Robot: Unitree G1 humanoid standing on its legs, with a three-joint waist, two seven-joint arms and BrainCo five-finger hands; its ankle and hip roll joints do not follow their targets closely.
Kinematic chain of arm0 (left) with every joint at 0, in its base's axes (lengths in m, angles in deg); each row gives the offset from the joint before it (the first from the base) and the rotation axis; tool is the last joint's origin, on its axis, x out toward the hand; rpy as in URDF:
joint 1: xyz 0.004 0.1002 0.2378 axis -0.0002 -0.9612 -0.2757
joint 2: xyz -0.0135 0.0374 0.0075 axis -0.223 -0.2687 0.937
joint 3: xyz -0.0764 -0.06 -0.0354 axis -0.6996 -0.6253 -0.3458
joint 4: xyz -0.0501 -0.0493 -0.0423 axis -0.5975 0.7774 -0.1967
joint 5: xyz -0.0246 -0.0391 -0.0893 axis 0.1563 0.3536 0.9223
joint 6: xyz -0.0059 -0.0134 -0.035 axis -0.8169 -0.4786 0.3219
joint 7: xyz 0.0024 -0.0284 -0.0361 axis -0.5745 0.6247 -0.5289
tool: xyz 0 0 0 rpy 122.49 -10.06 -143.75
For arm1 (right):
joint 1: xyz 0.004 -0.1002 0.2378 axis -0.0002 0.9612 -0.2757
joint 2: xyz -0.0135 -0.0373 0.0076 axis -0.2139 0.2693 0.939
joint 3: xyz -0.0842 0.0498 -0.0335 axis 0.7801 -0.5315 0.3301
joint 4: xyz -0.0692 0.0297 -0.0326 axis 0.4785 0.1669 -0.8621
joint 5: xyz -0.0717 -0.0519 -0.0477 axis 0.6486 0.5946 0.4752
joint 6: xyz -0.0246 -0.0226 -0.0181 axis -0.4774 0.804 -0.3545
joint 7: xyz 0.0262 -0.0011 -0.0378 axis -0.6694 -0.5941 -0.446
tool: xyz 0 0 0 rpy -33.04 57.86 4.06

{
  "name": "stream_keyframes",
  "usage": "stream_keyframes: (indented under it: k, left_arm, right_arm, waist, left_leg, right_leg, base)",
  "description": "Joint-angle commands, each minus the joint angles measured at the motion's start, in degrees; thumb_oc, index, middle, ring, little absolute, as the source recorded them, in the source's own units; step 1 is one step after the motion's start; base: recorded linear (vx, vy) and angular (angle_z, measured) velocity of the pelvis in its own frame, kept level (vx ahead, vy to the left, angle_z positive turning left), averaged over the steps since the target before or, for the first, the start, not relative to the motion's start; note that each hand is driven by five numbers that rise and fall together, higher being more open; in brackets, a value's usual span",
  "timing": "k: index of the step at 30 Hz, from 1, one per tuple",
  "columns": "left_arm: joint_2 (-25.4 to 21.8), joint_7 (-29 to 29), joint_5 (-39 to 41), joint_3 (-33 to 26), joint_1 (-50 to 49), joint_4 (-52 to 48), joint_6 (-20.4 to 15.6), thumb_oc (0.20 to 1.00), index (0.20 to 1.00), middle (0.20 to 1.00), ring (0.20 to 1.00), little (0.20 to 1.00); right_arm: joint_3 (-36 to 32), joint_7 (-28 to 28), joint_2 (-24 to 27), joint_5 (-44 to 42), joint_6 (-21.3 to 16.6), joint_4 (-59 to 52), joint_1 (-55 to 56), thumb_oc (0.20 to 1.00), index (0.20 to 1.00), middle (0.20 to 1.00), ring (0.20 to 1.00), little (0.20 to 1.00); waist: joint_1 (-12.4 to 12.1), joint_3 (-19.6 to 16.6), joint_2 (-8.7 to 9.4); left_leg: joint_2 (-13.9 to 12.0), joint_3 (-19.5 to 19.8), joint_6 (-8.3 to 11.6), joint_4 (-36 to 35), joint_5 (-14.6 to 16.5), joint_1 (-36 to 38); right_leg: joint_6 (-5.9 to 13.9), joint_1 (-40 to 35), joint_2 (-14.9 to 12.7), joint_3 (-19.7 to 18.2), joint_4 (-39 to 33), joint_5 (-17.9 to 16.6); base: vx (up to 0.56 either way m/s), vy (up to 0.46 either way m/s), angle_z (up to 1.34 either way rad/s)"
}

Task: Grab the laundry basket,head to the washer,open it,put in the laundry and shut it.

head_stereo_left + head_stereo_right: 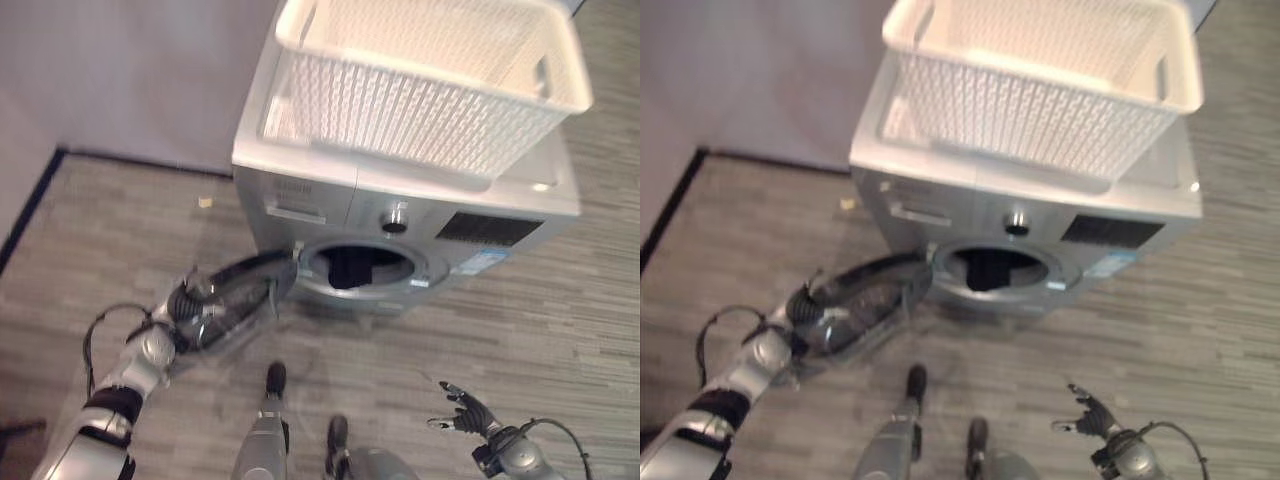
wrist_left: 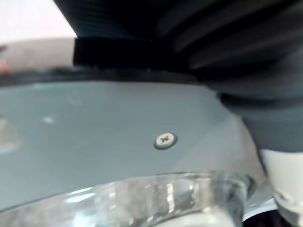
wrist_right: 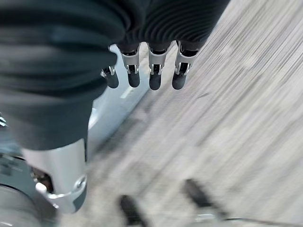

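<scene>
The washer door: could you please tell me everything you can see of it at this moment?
The washer door is round, with a grey frame around a clear, glassy bowl. It stands swung wide open to the robot's left of the washer, joined at the drum opening's left edge. Dark laundry shows in the opening. The left hand rests on the door's outer edge; its grip is hidden.

Saw a grey floor (image 1: 120,220) made of long planks with thin stripes, like wood. Found a plain pale wall (image 1: 130,70) at the back left, standing where the floor ended. Spotted a dark strip (image 1: 30,205) along the bottom of that wall, then bending and running down the left side of the floor. Noticed one small tan bit (image 1: 205,202) lying flat on the planks, near the wall and well apart from the dark strip on the left.
</scene>
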State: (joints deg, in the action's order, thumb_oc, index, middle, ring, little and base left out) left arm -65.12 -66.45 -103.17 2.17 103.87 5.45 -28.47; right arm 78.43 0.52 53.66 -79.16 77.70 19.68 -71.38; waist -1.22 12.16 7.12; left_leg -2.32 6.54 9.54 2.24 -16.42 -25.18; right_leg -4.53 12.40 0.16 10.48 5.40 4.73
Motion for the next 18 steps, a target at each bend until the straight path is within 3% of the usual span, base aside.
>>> stream_keyframes:
  k: [1,5,10,14,15,16,17,18]
  left_arm:
    - [6.6,-2.2,-0.4,3.2,-4.8,2.9,2.1,1.000,1.000,1.000,1.000,1.000]
    - [10.4,-1.9,0.0,7.7,3.3,6.1,2.6,1.000,1.000,1.000,1.000,1.000]
    - [11.2,-2.2,1.9,8.4,4.3,6.5,2.6,1.000,1.000,1.000,1.000,1.000]
    - [12.6,-1.9,7.2,6.6,3.2,6.4,2.4,1.000,1.000,1.000,1.000,1.000]
    - [14.0,-0.9,9.7,5.6,3.3,7.0,2.5,1.000,1.000,1.000,1.000,1.000]
    - [18.1,0.6,12.0,7.2,5.7,9.1,2.5,1.000,1.000,1.000,1.000,1.000]
    - [18.1,0.6,12.0,7.2,5.8,9.1,2.5,1.000,1.000,1.000,1.000,1.000]
    - [20.3,1.1,14.0,7.5,7.3,10.8,2.3,1.000,1.000,1.000,1.000,1.000]
  right_arm:
    - [-4.8,0.1,3.4,-0.4,-0.8,-2.6,1.8,1.000,1.000,1.000,1.000,1.000]
    - [-7.3,0.7,1.9,-4.1,0.1,1.0,2.5,1.000,1.000,1.000,1.000,1.000]
    - [-5.7,0.7,0.4,-4.9,0.8,5.0,0.8,1.000,1.000,1.000,1.000,1.000]
    - [-4.0,0.0,-2.1,-5.9,1.4,5.6,-1.0,1.000,1.000,1.000,1.000,1.000]
    - [-3.4,0.0,-2.8,-5.8,1.5,5.1,-0.8,1.000,1.000,1.000,1.000,1.000]
    - [-1.2,-0.1,-3.9,-4.9,1.7,3.1,-0.7,1.000,1.000,1.000,1.000,1.000]
    - [-1.2,-0.1,-3.9,-4.9,1.7,3.0,-0.7,1.000,1.000,1.000,1.000,1.000]
    - [0.7,0.0,-3.8,-3.4,1.9,1.7,-1.3,1.000,1.000,1.000,1.000,1.000]
  waist:
    - [4.7,2.5,0.70]
    - [8.7,2.2,-0.43]
    - [8.9,2.5,0.30]
    - [8.7,3.2,0.97]
    - [9.0,3.2,0.84]
    - [10.3,3.4,0.68]
    - [10.3,3.3,0.65]
    - [10.2,3.6,0.97]
  left_leg:
    - [0.2,-4.2,-7.64,3.7,9.7,1.8]
    - [0.3,-10.2,-8.01,1.3,14.2,6.2]
    - [0.2,-10.5,-8.29,0.4,14.4,6.4]
    - [0.4,-10.1,-9.31,1.6,14.5,5.2]
    - [0.6,-9.3,-9.60,2.7,14.8,4.4]
    - [1.0,-7.6,-10.11,4.1,15.4,3.4]
    - [1.0,-7.5,-10.10,4.0,15.2,3.2]
    - [0.5,-8.0,-9.85,4.6,15.6,3.0]
  right_leg:
    - [8.36,1.8,-1.0,-3.0,-3.7,-6.0]
    - [9.39,4.0,-2.0,0.7,-5.2,-7.6]
    - [9.86,3.7,-2.5,0.5,-4.7,-8.2]
    - [9.94,6.3,-2.2,-1.5,1.7,-7.1]
    - [10.32,7.4,-1.9,-3.9,3.8,-6.5]
    - [10.54,9.5,-0.6,-9.7,7.1,-5.5]
    - [10.53,9.7,-0.6,-9.7,7.0,-5.6]
    - [10.58,9.2,-2.5,-8.2,5.8,-6.0]
  base:
    - [-0.30,-0.015,0.51]
    - [-0.19,0.038,0.67]
    - [-0.03,0.094,0.28]
    - [-0.02,0.109,-0.15]
    - [0.00,0.011,-0.18]
    - [0.00,-0.011,-0.04]
    - [-0.04,-0.030,0.19]
    - [-0.09,-0.054,0.53]
